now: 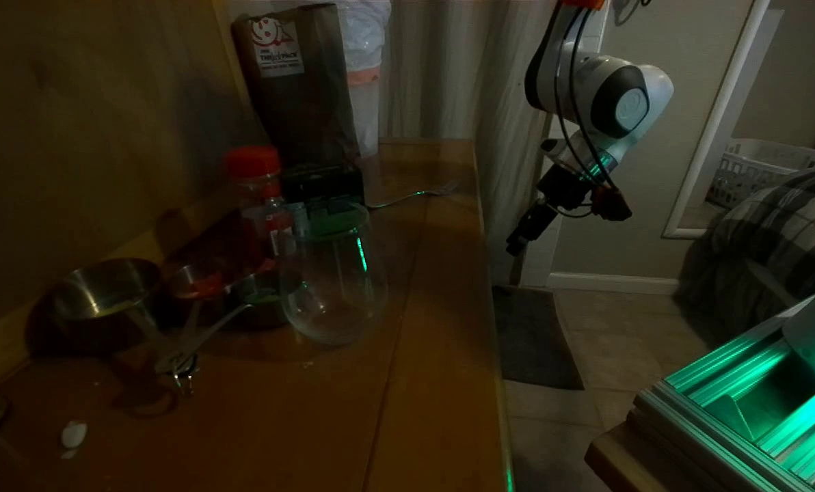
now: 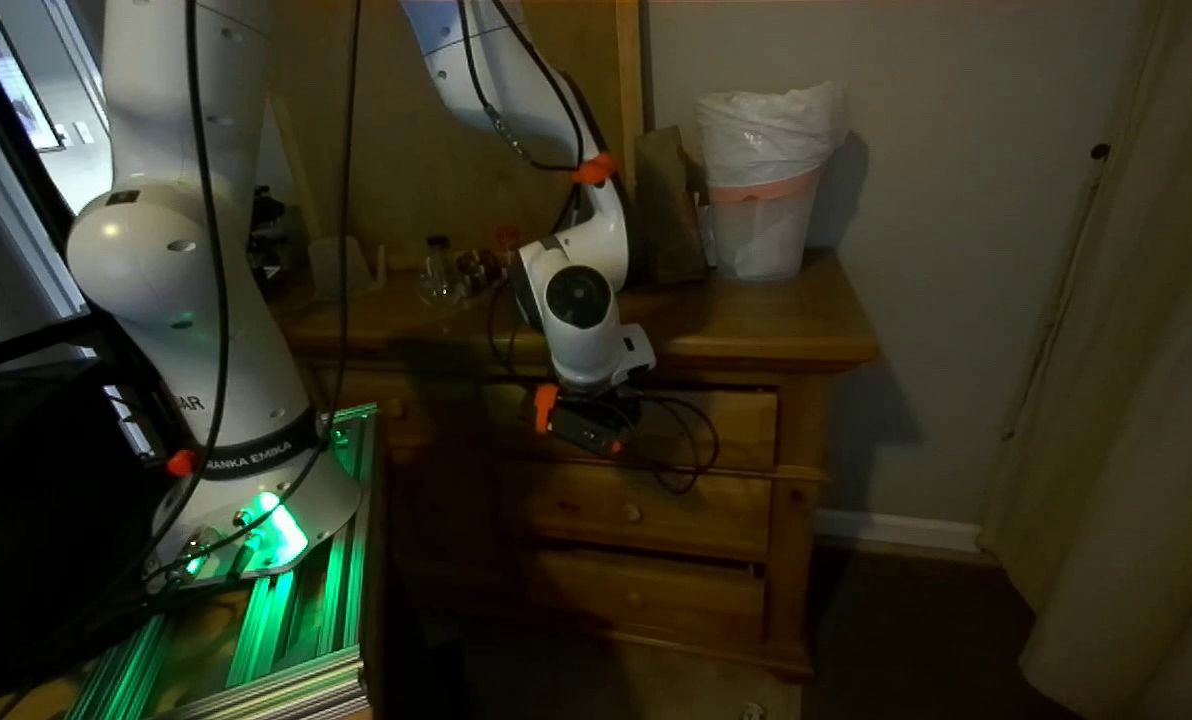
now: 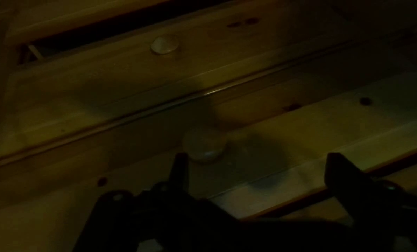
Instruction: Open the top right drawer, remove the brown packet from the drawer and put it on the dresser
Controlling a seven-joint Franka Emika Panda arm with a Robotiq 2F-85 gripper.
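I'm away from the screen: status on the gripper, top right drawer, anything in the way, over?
Gripper open, holding nothing. Top right drawer ajar, brown packet not in view. Glass and fork on the dresser top could hinder placing.

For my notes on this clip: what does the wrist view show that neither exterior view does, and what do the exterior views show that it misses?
Only the wrist view: the round knob on the top right drawer, a pale strip at one end of the bottom drawer's dark opening, and the gap between the fingers.

Only the exterior views: the tall brown bag and white-lined bin on the dresser, plus metal measuring cups in an exterior view.

Both: the gripper and parts of the dresser.
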